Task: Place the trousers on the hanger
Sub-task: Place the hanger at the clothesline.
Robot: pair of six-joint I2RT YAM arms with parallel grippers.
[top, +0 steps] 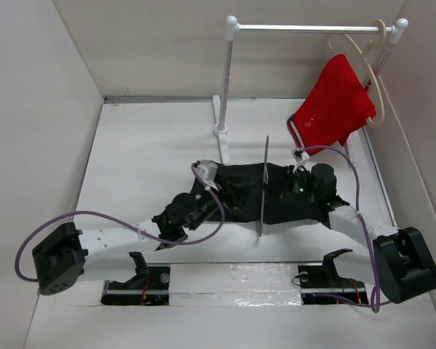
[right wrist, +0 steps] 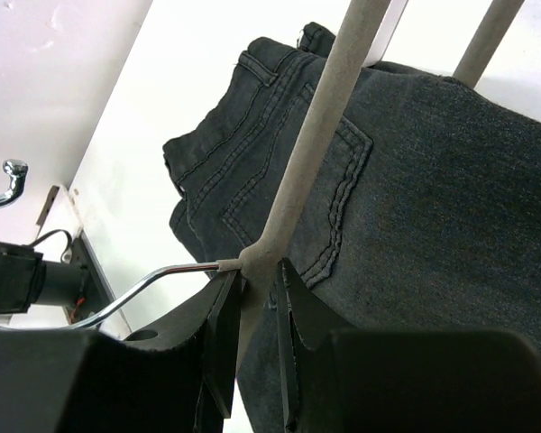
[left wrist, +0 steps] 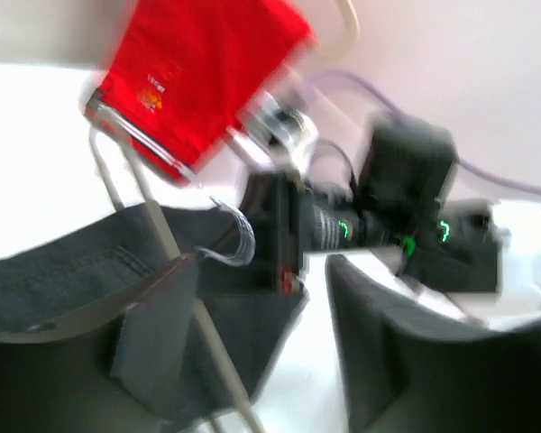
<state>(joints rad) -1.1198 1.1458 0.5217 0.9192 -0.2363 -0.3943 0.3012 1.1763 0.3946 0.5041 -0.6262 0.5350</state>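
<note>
while on edge across trousers (top: 240,190), hanger (top: 265,167) lengthwise near-to-far, hook (right wrist: 9,171) upward

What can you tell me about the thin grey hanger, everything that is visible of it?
The hanger is thin, apparently metal, with two matte grey bars and a shiny wire hook. From above it stands on edge, crossing the middle of the dark trousers, whose cloth lies on both sides. The right gripper is shut on its neck, where hook meets bars. Whether the cloth passes between the bars is unclear.
</note>
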